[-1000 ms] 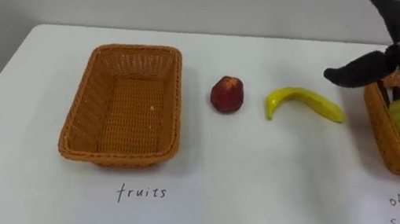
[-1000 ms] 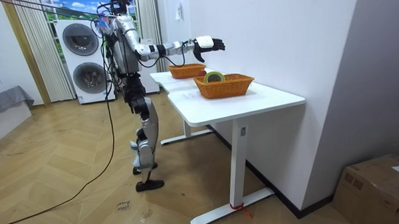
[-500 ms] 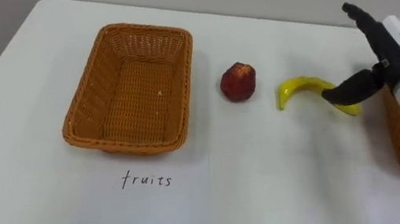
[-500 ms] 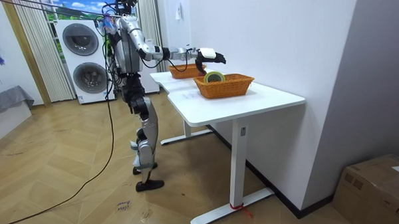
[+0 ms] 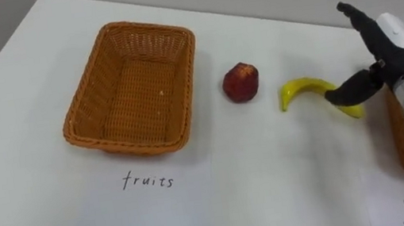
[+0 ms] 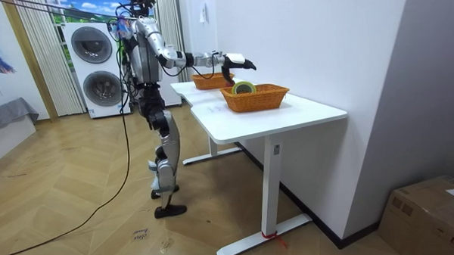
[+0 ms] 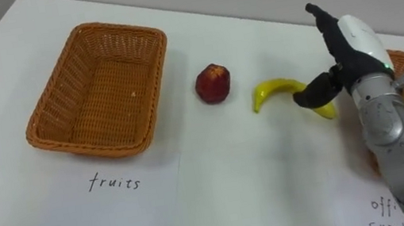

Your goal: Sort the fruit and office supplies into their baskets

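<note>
The yellow banana (image 5: pixel 304 88) lies on the white table (image 5: pixel 274 168), just left of my right hand (image 5: pixel 387 49). The thumb crosses the banana's right end, and the fingers are straight and spread, gripping nothing. Farther left I see a red apple (image 5: pixel 241 82), then the fruits basket (image 5: pixel 128 145).

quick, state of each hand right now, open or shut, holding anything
Right hand: open, fingers straight and thumb spread, at the right end of the banana, holding nothing.
Left hand: cannot be told.
</note>
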You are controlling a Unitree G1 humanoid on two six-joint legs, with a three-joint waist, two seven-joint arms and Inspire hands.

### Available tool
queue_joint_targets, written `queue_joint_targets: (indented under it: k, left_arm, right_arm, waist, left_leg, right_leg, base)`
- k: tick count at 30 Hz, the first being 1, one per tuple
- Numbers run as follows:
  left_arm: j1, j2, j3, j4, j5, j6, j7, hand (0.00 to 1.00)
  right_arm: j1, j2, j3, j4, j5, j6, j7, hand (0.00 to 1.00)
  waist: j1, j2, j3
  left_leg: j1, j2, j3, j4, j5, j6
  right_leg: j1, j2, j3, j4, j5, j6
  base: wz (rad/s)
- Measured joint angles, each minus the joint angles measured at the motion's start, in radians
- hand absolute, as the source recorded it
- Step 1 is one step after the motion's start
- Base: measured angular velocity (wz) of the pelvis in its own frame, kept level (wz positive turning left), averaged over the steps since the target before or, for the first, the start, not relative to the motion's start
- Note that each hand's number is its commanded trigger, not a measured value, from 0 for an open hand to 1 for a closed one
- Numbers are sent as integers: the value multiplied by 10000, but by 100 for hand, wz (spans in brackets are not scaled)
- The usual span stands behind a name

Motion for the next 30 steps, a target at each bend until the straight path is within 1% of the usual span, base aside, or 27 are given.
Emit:
queue_joint_targets:
  k: [3, 4, 6, 12, 13, 14, 16, 21, 23, 26, 30]
  left_arm:
    - [23, 2, 4, 6, 3, -15, -2, 0]
    - [61, 5, 2, 3, 3, -16, -2, 0]
    - [60, 4, 1, -14, 2, -21, -2, 0]
    - [57, 8, 37, -24, 20, -18, -35, 0]
    - [42, 7, 36, -24, 20, -18, -35, 0]
    - [40, 8, 35, -25, 32, -17, -39, 0]
    - [40, 12, 34, -52, 99, -8, -69, 0]
    - [44, 25, 45, -63, 95, 12, -214, 0]
    - [40, 27, 43, -77, 95, 11, -216, 0]
    - [39, 48, 43, -88, 96, 11, -215, 0]
    - [42, 78, 41, -87, 92, 10, -204, 0]
  right_arm:
    - [0, 1, 164, 31, -272, 0, 123, 0]
    - [0, 1, 260, 31, -271, -2, 154, 0]
    - [1, 2, 275, 33, -276, -2, 171, 0]
    - [1, 0, 279, 99, -298, 2, 394, 0]
    - [1, 0, 279, 136, -299, 3, 435, 0]
    - [1, 0, 278, 155, -306, 3, 463, 0]
    - [-1, 0, 278, 392, -331, 0, 482, 0]
    - [-3, 0, 279, 777, -348, 6, 496, 0]
    - [-13, -1, 279, 942, -349, 11, 502, 0]
    - [-13, -1, 280, 1013, -349, 12, 511, 0]
    - [-33, 0, 286, 1225, -340, -19, 501, 0]
  waist:
    - [67, -45, 53]
    - [62, -29, 67]
    - [75, -68, 74]
    - [257, -47, 94]
    - [289, -16, 117]
    - [303, -9, 121]
    - [326, -8, 119]
    - [373, 15, 105]
    - [379, 26, 79]
    - [368, 76, 62]
    - [389, 80, 61]
  left_leg:
    - [132, -3, -4, -43, 0, 0]
    - [168, -5, -9, -71, 0, 0]
    - [164, -6, -15, -69, 1, -1]
    - [157, -5, -19, -31, -4, 1]
    - [151, -5, -22, -21, -4, 1]
    - [144, -5, -25, -15, -5, 1]
    - [117, -12, -77, 0, -6, 2]
    - [90, -16, -112, 13, -5, 1]
    - [81, -23, -145, 12, -4, 1]
    - [66, -33, -243, 9, -1, -1]
    - [76, -34, -263, 2, 3, -8]
  right_leg:
    - [129, 5, 47, -15, 0, 1]
    - [159, 4, 40, -19, 0, 1]
    - [158, 5, 42, -19, 0, 1]
    - [153, 9, 58, -18, 3, 4]
    - [152, 10, 56, -18, 3, 4]
    - [150, 10, 48, -18, 3, 4]
    - [147, 2, -52, -17, 3, 4]
    - [126, 1, -87, -17, 3, 4]
    - [128, 0, -104, -17, 3, 4]
    - [126, 0, -141, -19, 3, 4]
    - [152, 6, -177, -21, 3, 4]
  base:
    - [-2]
    - [0]
    - [0]
    - [0]
    - [0]
    - [0]
    - [5]
    - [2]
    - [2]
    - [4]
    - [3]
